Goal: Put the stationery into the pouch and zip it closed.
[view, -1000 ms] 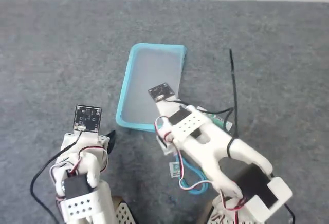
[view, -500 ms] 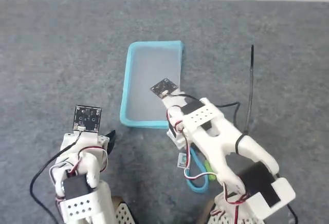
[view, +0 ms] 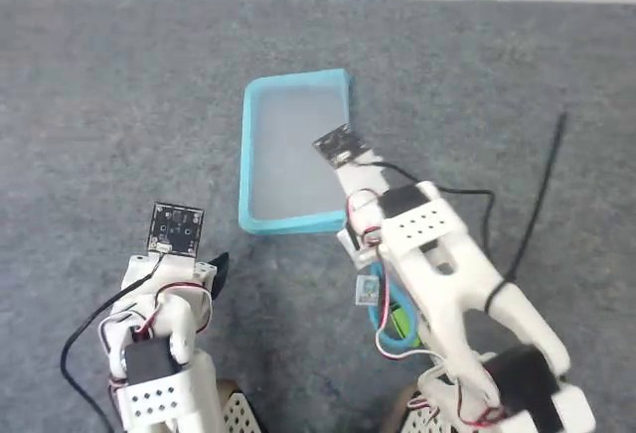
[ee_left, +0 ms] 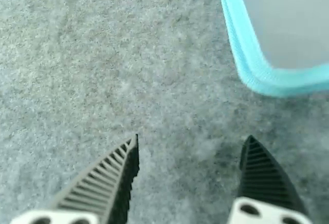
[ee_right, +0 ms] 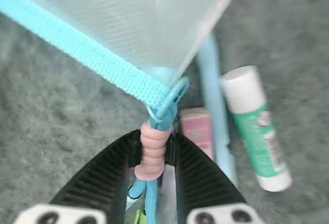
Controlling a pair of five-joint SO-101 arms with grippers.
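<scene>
Tugged slightly rightward on the surface (view: 119,105), the 1 pouch (view: 293,150) has its pink zipper pull (ee_right: 152,154) pinched in the right tool (ee_right: 154,142), beside 1 glue stick (ee_right: 254,126) and 1 eraser (ee_right: 196,131), while the left tool (ee_left: 190,152) gapes empty.

Lit softly and evenly from above, with a mild pale sheen across the translucent flat pouch with turquoise fabric edging (view: 293,155). Faint, diffuse shadows on the grey felt table cover (view: 119,105) beside the pouch, darkest near its corner, between the black ribbed fingers (ee_left: 264,170) of the left gripper (ee_left: 191,144).

Likely robotics lab bench: grey felt mat (view: 109,95), white arm (view: 159,354), exposed wires (view: 84,329).
</scene>
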